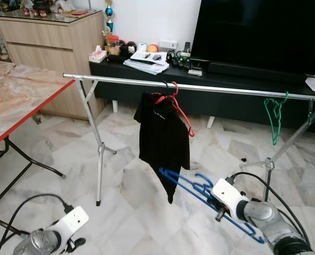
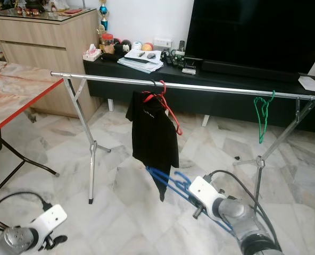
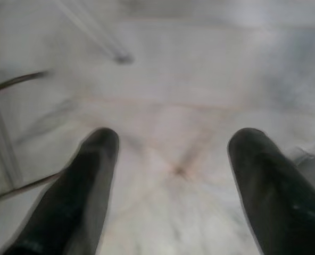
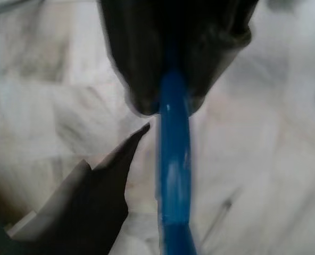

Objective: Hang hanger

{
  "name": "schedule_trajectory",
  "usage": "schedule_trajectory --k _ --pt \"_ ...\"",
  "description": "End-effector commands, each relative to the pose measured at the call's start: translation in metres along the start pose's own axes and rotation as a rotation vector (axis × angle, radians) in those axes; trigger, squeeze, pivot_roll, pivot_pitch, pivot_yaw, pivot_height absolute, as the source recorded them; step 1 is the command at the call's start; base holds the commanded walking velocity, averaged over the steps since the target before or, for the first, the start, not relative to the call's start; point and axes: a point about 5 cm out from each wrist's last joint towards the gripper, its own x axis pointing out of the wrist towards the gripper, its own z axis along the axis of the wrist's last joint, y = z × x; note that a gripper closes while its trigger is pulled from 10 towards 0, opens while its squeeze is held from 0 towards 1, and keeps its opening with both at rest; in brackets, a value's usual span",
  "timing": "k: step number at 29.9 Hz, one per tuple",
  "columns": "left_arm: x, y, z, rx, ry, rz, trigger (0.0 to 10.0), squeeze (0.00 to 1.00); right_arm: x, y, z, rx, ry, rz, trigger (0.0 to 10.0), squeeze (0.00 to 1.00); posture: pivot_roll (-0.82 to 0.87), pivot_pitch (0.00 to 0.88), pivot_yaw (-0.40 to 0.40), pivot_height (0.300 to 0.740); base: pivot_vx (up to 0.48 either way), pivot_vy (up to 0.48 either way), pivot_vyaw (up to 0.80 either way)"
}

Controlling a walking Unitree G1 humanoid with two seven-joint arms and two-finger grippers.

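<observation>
Below the silver rail (image 1: 200,86), the right gripper (image 4: 168,101) has its jaws closed on the blue hanger (image 1: 192,187), near the black shirt (image 1: 160,141). The left gripper (image 3: 173,170) hangs low, jaws apart and holding nothing.

We can read no text, brand or number anywhere here. The black shirt (image 1: 163,141) hanging on the rail carries a small pale mark on its chest, but it is too small for us to make out. The papers (image 1: 147,62) lying on the low black TV bench (image 1: 210,85) show print that is far too fine to read, and the white tissue box (image 1: 97,54) beside them bears nothing we can decipher.
</observation>
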Motion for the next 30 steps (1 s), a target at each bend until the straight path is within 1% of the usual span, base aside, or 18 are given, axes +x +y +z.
schedule_trajectory --k 1,2,3,4,5,7,8,11,13,16,18,20,22,23,24,25,27,30 --pt "-0.001 -0.028 -0.042 -0.122 0.119 0.05 10.0 0.0 -0.007 -0.013 -0.011 0.32 -0.07 -0.258 0.0 0.0 0.09 0.0 -0.053 0.74 0.0 0.0 0.0" --pt "-0.002 -0.037 -0.05 -0.165 0.14 0.053 10.0 0.0 -0.008 -0.011 -0.013 0.385 -0.096 -0.299 0.0 0.0 0.09 0.0 -0.051 0.74 0.0 0.0 0.0" --pt "-0.002 -0.037 -0.05 -0.165 0.14 0.053 10.0 0.0 -0.008 -0.011 -0.013 0.385 -0.096 -0.299 0.0 0.0 0.09 0.0 -0.051 0.74 0.0 0.0 0.0" --pt "-0.005 -0.054 -0.064 -0.24 0.183 0.04 10.0 0.0 -0.01 -0.007 -0.018 0.44 -0.105 -0.348 0.0 0.0 0.09 0.0 -0.049 0.74 0.0 0.0 0.0" --pt "-0.006 -0.061 -0.07 -0.272 0.205 0.034 10.0 0.0 -0.011 -0.005 -0.021 0.458 -0.099 -0.372 0.0 0.0 0.09 0.0 -0.049 0.74 0.0 0.0 0.0" --pt "-0.013 -0.084 -0.087 -0.416 0.269 0.004 10.0 0.0 -0.015 -0.004 -0.026 0.523 -0.096 -0.466 0.0 0.0 0.09 0.0 -0.046 0.74 0.0 0.0 0.0" --pt "-0.013 -0.084 -0.087 -0.416 0.269 0.004 10.0 0.0 -0.015 -0.004 -0.026 0.523 -0.096 -0.466 0.0 0.0 0.09 0.0 -0.046 0.74 0.0 0.0 0.0" --pt "-0.021 -0.102 -0.103 -0.505 0.332 -0.003 10.0 0.0 -0.016 -0.003 -0.025 0.5 -0.104 -0.462 0.0 0.0 0.07 0.0 -0.039 0.74 0.0 0.0 0.0" --pt "-0.022 -0.104 -0.105 -0.512 0.336 0.004 10.0 0.0 -0.016 -0.002 -0.025 0.5 -0.103 -0.465 0.0 0.0 0.07 0.0 -0.04 0.74 0.0 0.0 0.0" --pt "-0.022 -0.104 -0.105 -0.544 0.324 0.034 10.0 0.0 -0.023 -0.002 -0.034 0.512 -0.084 -0.511 0.0 0.0 0.09 0.0 -0.041 0.74 0.0 0.0 0.0" --pt "-0.022 -0.103 -0.104 -0.562 0.3 0.054 10.0 0.0 -0.029 -0.001 -0.046 0.524 -0.068 -0.522 0.0 0.0 0.08 0.0 -0.034 0.74 0.0 0.0 0.0" --pt "-0.022 -0.102 -0.104 -0.568 0.296 0.058 10.0 0.0 -0.032 0.0 -0.049 0.526 -0.067 -0.533 0.0 0.0 0.08 0.0 -0.033 0.74 0.0 0.0 0.0" --pt "-0.022 -0.1 -0.105 -0.546 0.297 0.055 10.0 0.0 -0.037 0.002 -0.054 0.499 -0.047 -0.536 0.0 0.0 0.09 0.0 -0.032 0.74 0.0 0.0 0.0" --pt "-0.022 -0.098 -0.105 -0.542 0.294 0.057 10.0 0.0 -0.038 0.003 -0.055 0.492 -0.047 -0.538 2.2 0.0 0.08 0.0 -0.03 0.74 0.0 0.0 0.0" --pt "-0.022 -0.095 -0.106 -0.547 0.289 0.069 10.0 0.0 -0.04 0.005 -0.055 0.496 -0.06 -0.536 9.5 0.0 0.08 0.0 -0.021 0.74 0.0 0.0 0.0" --pt "-0.022 -0.094 -0.106 -0.548 0.287 0.074 10.0 0.0 -0.04 0.005 -0.053 0.495 -0.081 -0.534 10.0 0.0 0.08 0.0 -0.019 0.74 0.0 0.0 0.0" --pt "-0.022 -0.093 -0.106 -0.547 0.285 0.077 10.0 0.0 -0.04 0.006 -0.05 0.497 -0.112 -0.54 10.0 0.0 0.07 0.0 -0.014 0.74 0.0 0.0 0.0" --pt "-0.022 -0.093 -0.105 -0.538 0.28 0.067 10.0 0.0 -0.04 0.009 -0.052 0.551 -0.126 -0.562 10.0 0.0 0.07 0.0 -0.005 0.74 0.0 0.0 0.0"
